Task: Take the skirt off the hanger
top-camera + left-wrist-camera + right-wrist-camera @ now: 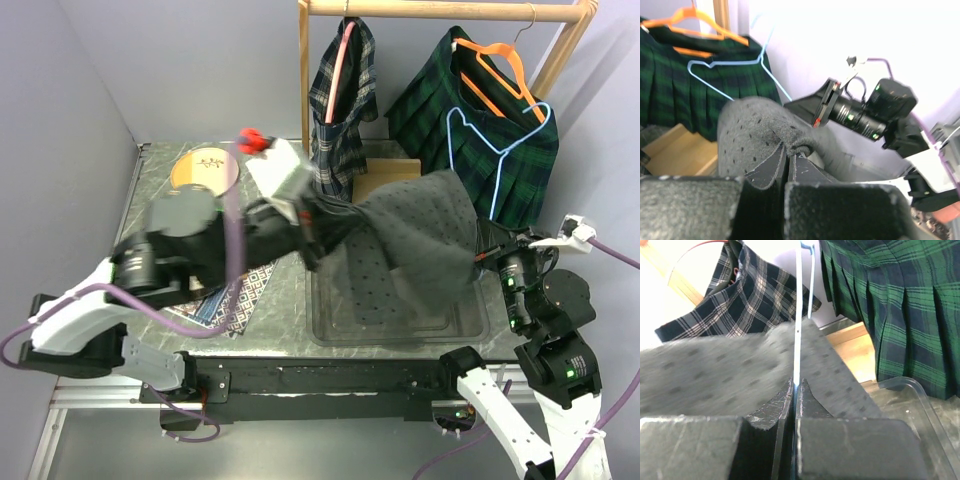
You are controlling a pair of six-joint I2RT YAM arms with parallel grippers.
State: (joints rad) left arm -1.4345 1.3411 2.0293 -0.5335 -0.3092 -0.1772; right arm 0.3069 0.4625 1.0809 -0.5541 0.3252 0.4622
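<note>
A grey dotted skirt (420,225) (750,130) (715,375) hangs stretched between my two grippers above a clear tray (400,325). My left gripper (318,225) (786,155) is shut on a bunched edge of the skirt at its left end. At the skirt's right end, my right gripper (480,258) (795,385) is shut on the thin light-blue wire hanger (497,150) (710,81) (798,315). The hanger's wire rises straight up from the jaws, and its triangle stands above the grey cloth. Where the hanger sits inside the skirt is hidden.
A wooden rail (440,10) at the back carries a dark checked skirt (340,100) on a pink hanger and a green plaid skirt (500,175) with an orange hanger. A wooden box (390,175) stands below. A patterned cloth (235,300) and a round yellow disc (203,170) lie at the left.
</note>
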